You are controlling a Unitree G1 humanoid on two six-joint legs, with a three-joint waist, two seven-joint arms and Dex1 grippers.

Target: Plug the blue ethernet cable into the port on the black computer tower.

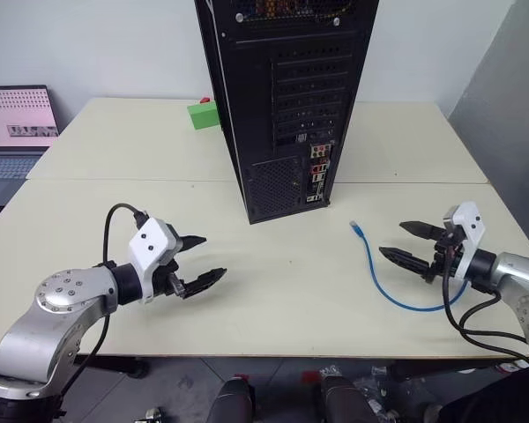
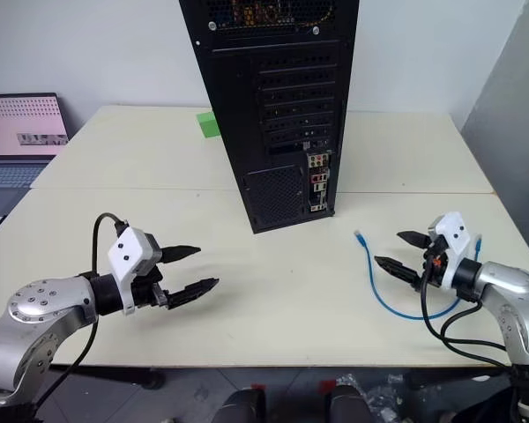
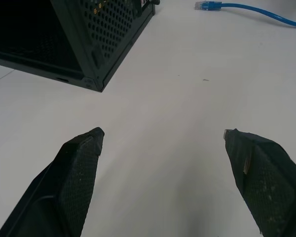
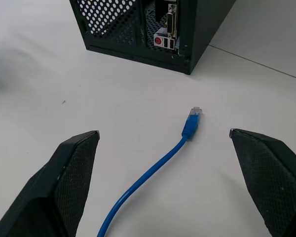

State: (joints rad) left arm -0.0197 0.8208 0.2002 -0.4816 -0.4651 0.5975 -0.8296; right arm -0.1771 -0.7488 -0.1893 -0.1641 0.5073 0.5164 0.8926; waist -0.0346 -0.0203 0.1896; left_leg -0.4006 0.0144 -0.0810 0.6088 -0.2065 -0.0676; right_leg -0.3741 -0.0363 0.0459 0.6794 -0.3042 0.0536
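Between the wide-open, empty right gripper (image 4: 163, 136) jaws lies the blue ethernet cable (image 4: 180, 142); left gripper (image 1: 203, 260) gapes empty too.

Right claw (image 4: 163, 143) spread wide, empty; blue ethernet cable (image 4: 153, 170) on desk (image 4: 64, 69) between its fingers, plug toward black computer tower (image 4: 187, 29).

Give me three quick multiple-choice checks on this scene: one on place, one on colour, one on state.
1. Where does the cable's near plug lie?
A. in the port
B. on the table, right of the tower
C. in the left gripper

2. What colour is the block behind the tower?
A. green
B. red
C. yellow

3. How does the right gripper stand?
A. shut on the cable
B. shut, empty
C. open, empty

Answers:
1 B, the plug rests on bare table.
2 A, plainly green.
3 C, its jaws stand apart over the cable.
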